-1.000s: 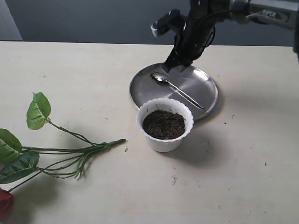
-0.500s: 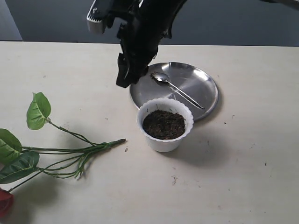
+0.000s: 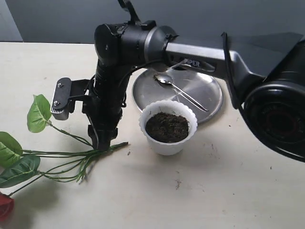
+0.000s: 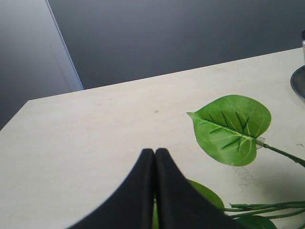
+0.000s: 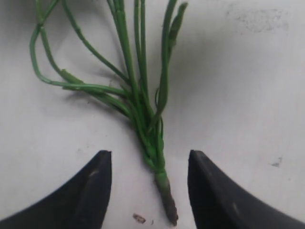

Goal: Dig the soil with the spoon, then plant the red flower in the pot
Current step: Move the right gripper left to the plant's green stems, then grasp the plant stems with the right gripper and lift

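The red flower lies flat at the left of the table, its red bloom (image 3: 5,206) at the frame's edge and its green stems (image 3: 71,155) pointing toward the pot. My right gripper (image 3: 102,143) reaches across the middle and stands open low over the stem end (image 5: 162,183), one finger on each side, not touching it. The white scalloped pot (image 3: 167,143) holds dark soil (image 3: 167,127). The spoon (image 3: 181,91) lies on the steel plate (image 3: 209,86) behind the pot. My left gripper (image 4: 155,150) is shut and empty above a green leaf (image 4: 233,126).
The right arm's long grey link (image 3: 205,59) spans above the plate and pot. A few soil crumbs (image 5: 139,218) lie beside the stem end. The table's far edge meets a dark wall.
The right arm swung from above the plate leftward past the pot and came down over the flower's stem end. Spoon, pot and flower have not moved.
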Motion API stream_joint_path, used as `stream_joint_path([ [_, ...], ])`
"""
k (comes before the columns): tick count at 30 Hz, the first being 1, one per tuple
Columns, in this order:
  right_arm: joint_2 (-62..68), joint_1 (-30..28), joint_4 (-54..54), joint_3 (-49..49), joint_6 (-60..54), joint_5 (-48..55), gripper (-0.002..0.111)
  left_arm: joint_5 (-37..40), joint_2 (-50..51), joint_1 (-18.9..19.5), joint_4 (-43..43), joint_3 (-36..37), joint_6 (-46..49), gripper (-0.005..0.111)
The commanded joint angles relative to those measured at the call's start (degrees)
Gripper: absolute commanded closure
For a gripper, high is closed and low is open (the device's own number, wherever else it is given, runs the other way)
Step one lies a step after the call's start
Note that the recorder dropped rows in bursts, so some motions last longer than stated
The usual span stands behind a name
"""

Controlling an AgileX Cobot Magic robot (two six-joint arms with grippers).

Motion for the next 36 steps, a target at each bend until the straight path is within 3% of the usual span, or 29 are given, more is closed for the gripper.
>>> stream_joint_path([
  [1, 0.8, 0.9, -0.4, 0.3, -0.5, -3.1, 0.06, -0.5, -0.1, 0.1, 0.0, 0.2, -0.1, 0.106],
  [22, 4.7, 1.0, 1.5, 0.3, -0.5, -5.8, 0.06, -0.5, -0.1, 0.1, 0.0, 0.2, -0.1, 0.106],
  [29, 5.8, 3.4, 0.1, 0.3, -0.5, -7.1, 0.06, -0.5, -0.1, 0.1, 0.0, 0.2, -0.1, 0.106],
  [33, 6.0, 4.2, -1.5, 0.3, -0.5, -7.5, 0.072, -0.5, -0.1, 0.1, 0.0, 0.2, -0.1, 0.106],
  [36, 6.0, 4.2, -1.5, 0.3, 0.4, -7.2, 0.089, -0.5, -0.1, 0.1, 0.0, 0.2, -0.1, 0.106],
])
